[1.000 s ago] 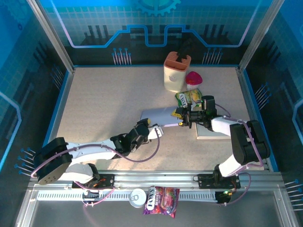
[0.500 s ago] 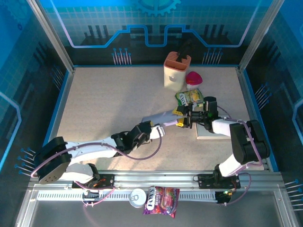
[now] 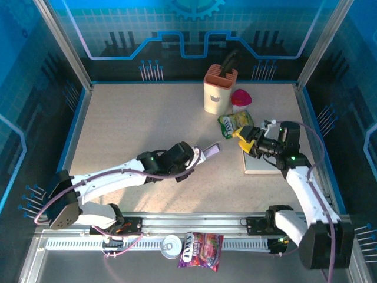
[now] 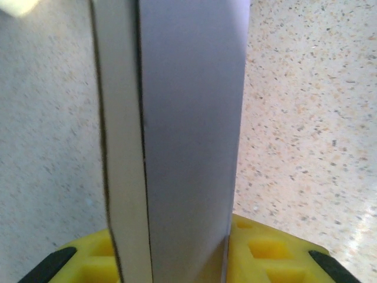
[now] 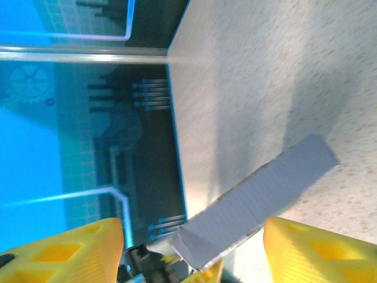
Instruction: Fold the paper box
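- The paper box, flattened to a grey strip, lies near the middle of the desk, slanting up and to the right from the left tool.
- The left tool is clenched on the near end of the paper box. In the left wrist view the strip runs straight up out of the gap between the yellow fingers, with a narrow side panel folded along its left edge.
- The free end of the box points toward the right tool and stops short of it, so the two are apart.
- The right tool is released: its yellow fingers stand wide apart with nothing gripped between them.
- In the right wrist view the box is seen farther off, crossing the frame on a slant, with a soft shadow on the speckled desk beside it.
- The right tool hovers just beside a green-and-yellow packet and above the far-left corner of a flat pale board.
- Behind the packet stand a beige holder with an orange top and a dark item sticking out of it, and a pink item just to its right.
- A can and a purple sweets packet lie side by side on the front rail between the arm bases.
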Motion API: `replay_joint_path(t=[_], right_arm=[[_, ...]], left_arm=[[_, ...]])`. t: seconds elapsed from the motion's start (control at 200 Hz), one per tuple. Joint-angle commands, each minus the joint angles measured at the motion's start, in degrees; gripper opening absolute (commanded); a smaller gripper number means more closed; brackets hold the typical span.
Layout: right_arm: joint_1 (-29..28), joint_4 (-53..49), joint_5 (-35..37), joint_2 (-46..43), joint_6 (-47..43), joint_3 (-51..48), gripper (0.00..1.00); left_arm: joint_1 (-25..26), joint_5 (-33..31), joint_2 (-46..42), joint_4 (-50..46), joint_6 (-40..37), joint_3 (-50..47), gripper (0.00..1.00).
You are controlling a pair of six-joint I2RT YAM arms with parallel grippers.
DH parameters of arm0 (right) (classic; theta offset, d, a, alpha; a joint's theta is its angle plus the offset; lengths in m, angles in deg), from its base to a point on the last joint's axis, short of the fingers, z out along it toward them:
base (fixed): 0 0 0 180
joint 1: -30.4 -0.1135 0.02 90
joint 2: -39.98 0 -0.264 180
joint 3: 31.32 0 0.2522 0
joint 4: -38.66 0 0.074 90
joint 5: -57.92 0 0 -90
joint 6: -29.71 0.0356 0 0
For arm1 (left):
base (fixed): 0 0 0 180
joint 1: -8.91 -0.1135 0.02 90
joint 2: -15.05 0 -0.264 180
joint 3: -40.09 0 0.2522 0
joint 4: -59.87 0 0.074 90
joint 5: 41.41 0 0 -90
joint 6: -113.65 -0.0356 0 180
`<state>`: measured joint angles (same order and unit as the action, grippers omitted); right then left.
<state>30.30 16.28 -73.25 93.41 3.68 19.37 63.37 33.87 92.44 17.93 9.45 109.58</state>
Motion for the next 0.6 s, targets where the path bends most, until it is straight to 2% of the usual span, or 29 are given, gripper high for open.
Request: replay_joint_path(t=[0.0, 0.17, 0.32, 0.485, 0.595], right_arm=[[-4.2, -11.9, 13.5, -6.2, -3.4, -3.0, 0.61], [-21.1, -11.7, 31.9, -13.7, 3.8, -7.0, 0.6], [-34.2, -6.9, 43.3, -12.0, 9.6, -7.7, 0.61], [-41.7, -1.3, 48.7, -4.7, 13.7, -6.2, 0.61], [-42.8, 0.6, 50.4, -1.1, 15.1, -5.2, 0.6]], left_arm=[[-1.1, 5.6, 1.8, -11.7, 6.1, 4.0, 0.29], [-2.5, 9.8, 5.0, -18.0, 6.3, 8.4, 0.27], [-3.0, 12.2, 9.0, -22.8, 4.7, 11.5, 0.27], [-4.3, 12.8, 13.1, -24.8, 3.2, 14.5, 0.28], [-5.0, 12.7, 14.6, -24.9, 1.8, 15.9, 0.28]])
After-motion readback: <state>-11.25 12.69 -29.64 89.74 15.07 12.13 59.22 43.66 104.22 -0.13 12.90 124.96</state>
